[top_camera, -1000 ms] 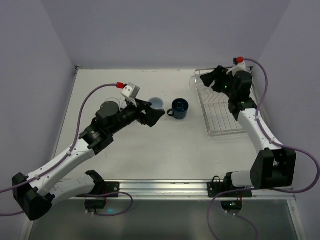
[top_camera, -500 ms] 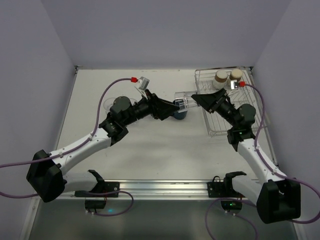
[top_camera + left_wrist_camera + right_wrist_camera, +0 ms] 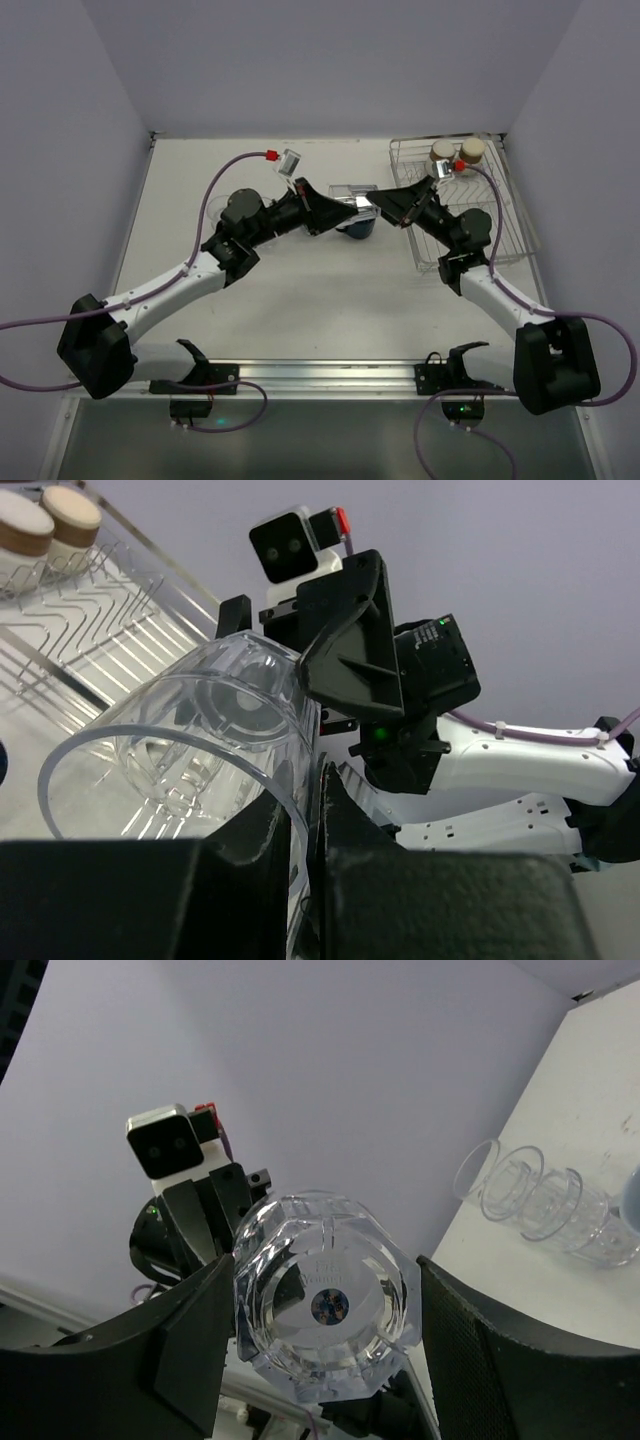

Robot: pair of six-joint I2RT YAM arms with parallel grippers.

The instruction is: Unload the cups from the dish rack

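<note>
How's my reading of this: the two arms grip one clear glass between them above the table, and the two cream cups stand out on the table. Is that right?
Not quite. The two cream cups stand inside the dish rack, at its far corner, not out on the table. The top external view shows it. The rest is right: the clear glass is gripped from both sides above the table.
</note>
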